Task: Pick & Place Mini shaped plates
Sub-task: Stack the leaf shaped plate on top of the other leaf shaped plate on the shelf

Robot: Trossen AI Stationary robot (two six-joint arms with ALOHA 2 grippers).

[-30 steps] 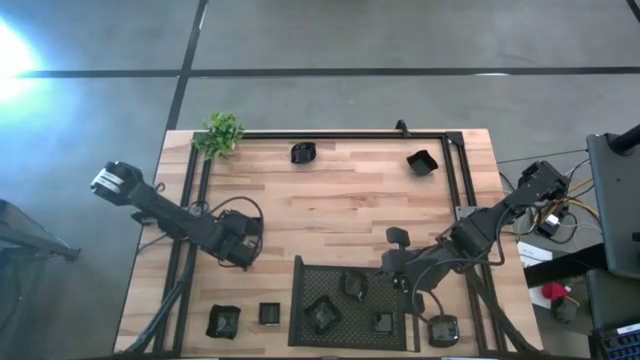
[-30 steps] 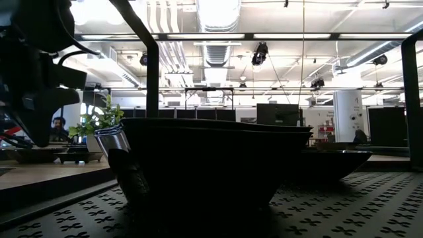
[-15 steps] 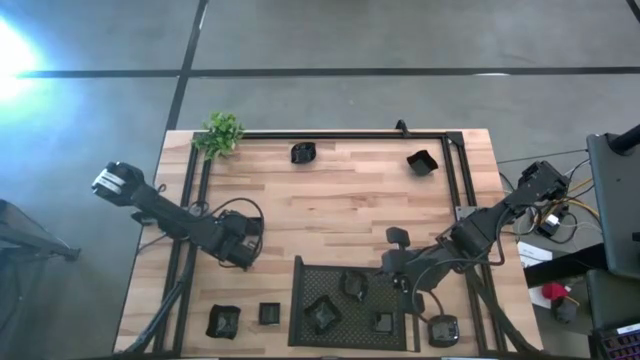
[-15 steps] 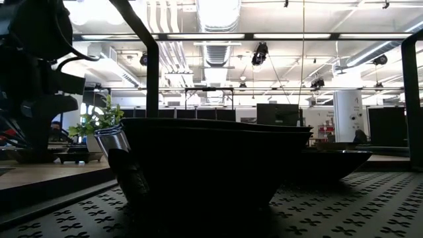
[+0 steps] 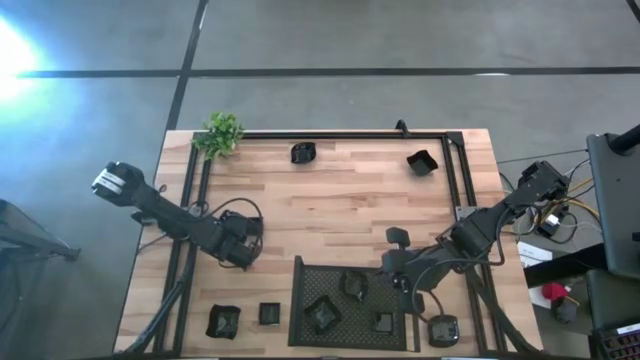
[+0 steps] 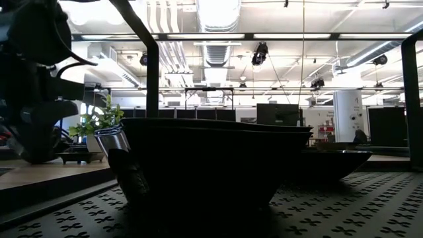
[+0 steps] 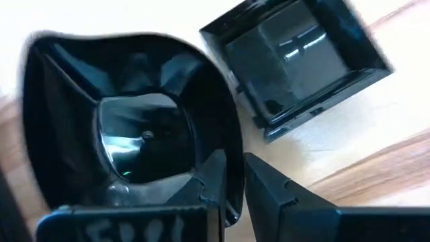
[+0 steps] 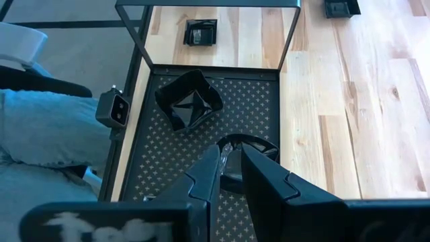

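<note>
Left hand (image 7: pixel 232 178) low over the bench (image 5: pixel 340 190), fingers narrow, at the rim of an angular mini plate (image 7: pixel 127 128); square mini plate (image 7: pixel 295 57) just beside it. Right hand (image 8: pixel 232 171) above the mesh tray (image 8: pixel 259 101), fingers narrow, empty, well above a round mini plate (image 8: pixel 252 151) (another, crumpled-looking plate (image 8: pixel 189 99) lying nearby in the tray). More plates scattered over bench and tray.

overhead downward, tabletop level, two wrist close-ups
</note>
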